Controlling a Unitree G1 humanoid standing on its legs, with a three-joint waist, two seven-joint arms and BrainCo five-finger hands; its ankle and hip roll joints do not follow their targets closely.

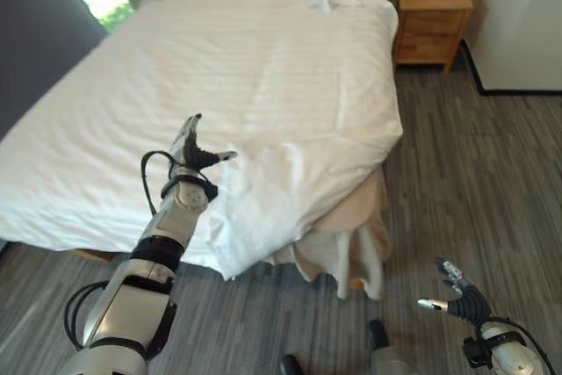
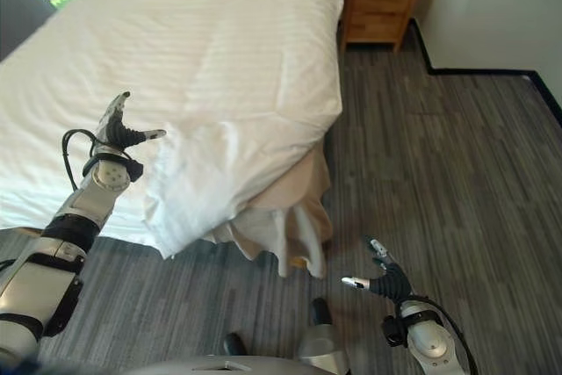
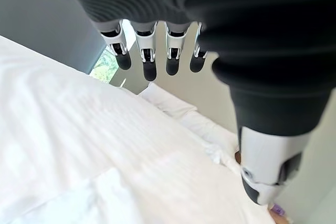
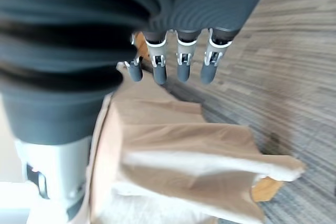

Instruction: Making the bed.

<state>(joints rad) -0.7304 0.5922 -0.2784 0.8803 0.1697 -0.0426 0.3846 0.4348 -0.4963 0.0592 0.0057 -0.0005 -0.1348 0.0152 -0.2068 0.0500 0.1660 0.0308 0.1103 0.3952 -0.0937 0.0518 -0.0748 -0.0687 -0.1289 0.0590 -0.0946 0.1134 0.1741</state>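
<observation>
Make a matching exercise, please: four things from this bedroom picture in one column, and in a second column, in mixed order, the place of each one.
Things:
1. left hand
2. right hand
3. nightstand
4. beige bed skirt

Places:
A. beside the head of the bed, against the wall
B. low over the grey floor, fingers open
C. hanging at the bed's near corner, under the white duvet
D. raised over the near edge of the duvet, fingers open

Pairs: 1-D, 2-B, 3-A, 4-C
</observation>
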